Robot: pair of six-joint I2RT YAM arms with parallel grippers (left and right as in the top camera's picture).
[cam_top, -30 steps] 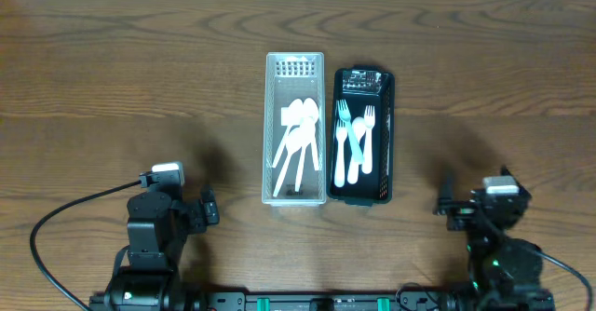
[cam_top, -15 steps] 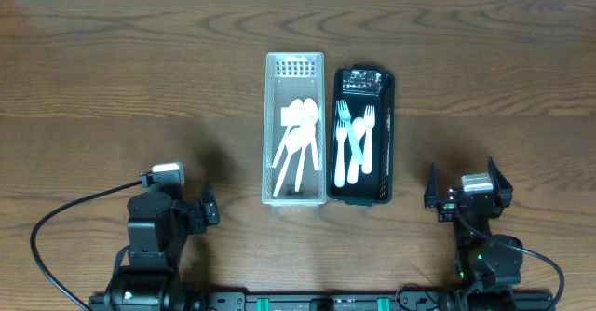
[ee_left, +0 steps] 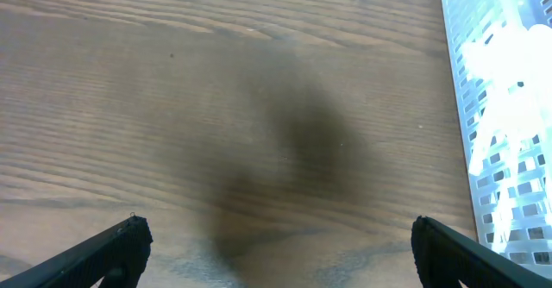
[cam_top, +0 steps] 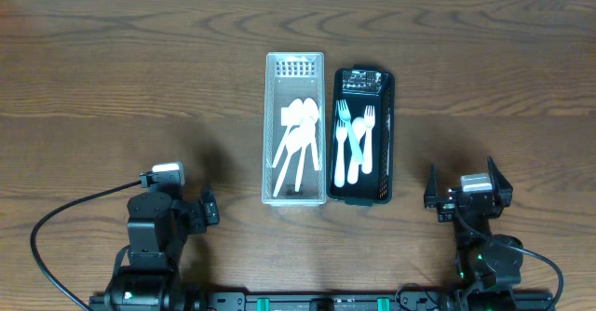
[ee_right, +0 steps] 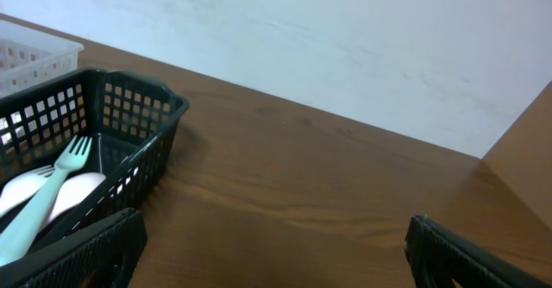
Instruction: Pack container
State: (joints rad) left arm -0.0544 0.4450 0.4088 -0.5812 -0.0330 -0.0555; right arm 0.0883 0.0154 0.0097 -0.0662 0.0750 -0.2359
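Near table's (cam_top: 112, 60) front edge, L pincer (ee_left: 280, 229) & R pincer (ee_right: 274, 224) spread, empty.

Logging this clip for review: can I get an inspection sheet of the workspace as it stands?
Surface: brown wooden table, bare around the baskets.
Job's things: white basket holds white spoons; black basket, side by side with it, holds white and teal forks.
Clutter: nothing seen.
Grippers: left tool open, empty, over bare wood; right tool open, empty, facing bare table right of the black basket.
Cables: black cable loops off the left arm; second cable curves beside the right arm base.
Surroundings: pale wall beyond the table's far edge.
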